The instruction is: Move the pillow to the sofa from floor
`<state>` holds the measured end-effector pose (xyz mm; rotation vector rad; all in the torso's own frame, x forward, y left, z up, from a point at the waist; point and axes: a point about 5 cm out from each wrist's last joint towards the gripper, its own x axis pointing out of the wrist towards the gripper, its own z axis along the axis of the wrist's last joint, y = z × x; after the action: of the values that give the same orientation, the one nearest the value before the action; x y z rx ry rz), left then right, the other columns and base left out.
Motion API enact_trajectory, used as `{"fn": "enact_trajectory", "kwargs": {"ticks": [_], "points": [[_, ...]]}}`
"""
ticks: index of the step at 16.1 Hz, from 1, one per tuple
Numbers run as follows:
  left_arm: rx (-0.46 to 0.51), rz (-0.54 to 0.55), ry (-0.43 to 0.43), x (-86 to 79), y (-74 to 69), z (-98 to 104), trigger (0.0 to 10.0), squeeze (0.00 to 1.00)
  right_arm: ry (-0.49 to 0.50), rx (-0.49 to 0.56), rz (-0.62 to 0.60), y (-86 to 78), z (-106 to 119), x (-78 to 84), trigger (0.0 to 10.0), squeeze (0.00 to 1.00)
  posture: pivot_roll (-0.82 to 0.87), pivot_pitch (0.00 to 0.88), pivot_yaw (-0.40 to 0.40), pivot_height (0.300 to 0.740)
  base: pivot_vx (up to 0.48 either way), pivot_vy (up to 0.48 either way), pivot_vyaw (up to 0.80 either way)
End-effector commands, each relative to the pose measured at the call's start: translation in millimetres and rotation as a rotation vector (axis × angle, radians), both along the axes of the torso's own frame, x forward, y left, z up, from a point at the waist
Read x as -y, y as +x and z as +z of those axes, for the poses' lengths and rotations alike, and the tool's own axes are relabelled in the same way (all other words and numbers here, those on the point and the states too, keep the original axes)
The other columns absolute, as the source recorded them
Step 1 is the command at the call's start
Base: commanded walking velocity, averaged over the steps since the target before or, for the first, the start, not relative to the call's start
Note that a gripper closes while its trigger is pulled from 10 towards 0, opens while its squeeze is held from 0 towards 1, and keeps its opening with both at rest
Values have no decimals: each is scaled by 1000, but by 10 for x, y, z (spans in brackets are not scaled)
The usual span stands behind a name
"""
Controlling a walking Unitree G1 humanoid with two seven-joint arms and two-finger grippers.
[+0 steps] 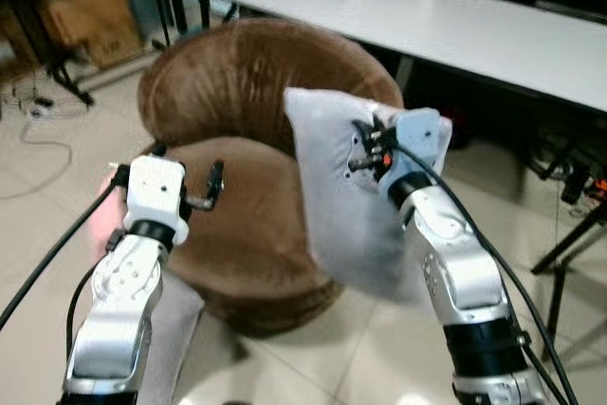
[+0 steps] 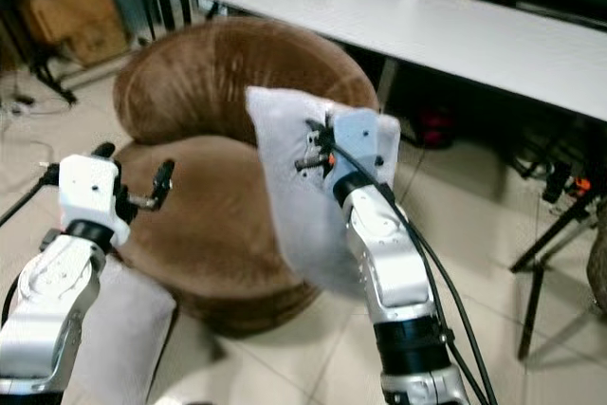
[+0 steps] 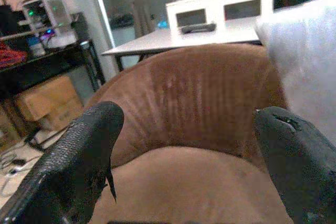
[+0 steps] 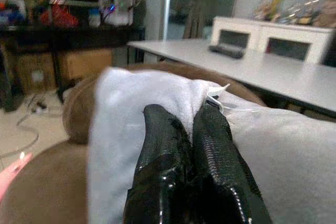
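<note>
Silver forearms fill the foreground at 7 and 5 o'clock of the head view, and between them hangs the pillow [image 1: 332,196], pale grey, soft and slack, pinched near its upper edge so that it droops in a loose sheet below. It is held clear of the floor, just in front of the sofa's right side and level with the backrest. The right gripper [image 4: 191,145] has its two black fingers pressed together on a fold of the fabric, a small white tag sticking out beside them. The left gripper [image 3: 184,145] is spread wide and holds nothing; it hovers over the near left edge of the seat, at about 9 o'clock from the pillow. The sofa [image 1: 237,92], a round brown tub chair with a ribbed, velvety cover, stands just beyond the pillow, its seat bare. By the look of it the lift from the floor is done, while the carry over the seat and the release are still to come, so the task appears past its midpoint. Further out, a long white table [image 1: 474,26] runs from 12 to 2 o'clock, and a cardboard box [image 1: 85,16] sits at 10 o'clock.
</note>
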<state>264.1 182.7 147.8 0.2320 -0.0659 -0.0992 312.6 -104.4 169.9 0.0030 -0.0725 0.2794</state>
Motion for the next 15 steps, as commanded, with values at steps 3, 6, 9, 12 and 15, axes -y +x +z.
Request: {"fn": "enact_trajectory", "kwargs": {"ticks": [3,6,9,12,15], "points": [[11,-37,-1,76,3,41,10000,0,36,74,-16,5,162,60,10000,0,89,0,-37,740,360,0,0],[8,-38,0,68,-8,41,10000,0,35,77,-7,-5,171,36,10000,0,91,0,-37,740,358,0,0],[8,-38,1,65,-18,47,10000,0,22,80,19,-17,174,3,10000,0,94,0,-37,740,359,0,0],[8,-41,1,62,-26,50,10000,0,2,89,42,-33,184,-37,10000,0,95,0,-38,740,358,0,267],[8,-40,1,62,-38,51,10000,0,12,102,61,-37,238,-73,10000,0,96,0,-41,740,356,0,267]]}}
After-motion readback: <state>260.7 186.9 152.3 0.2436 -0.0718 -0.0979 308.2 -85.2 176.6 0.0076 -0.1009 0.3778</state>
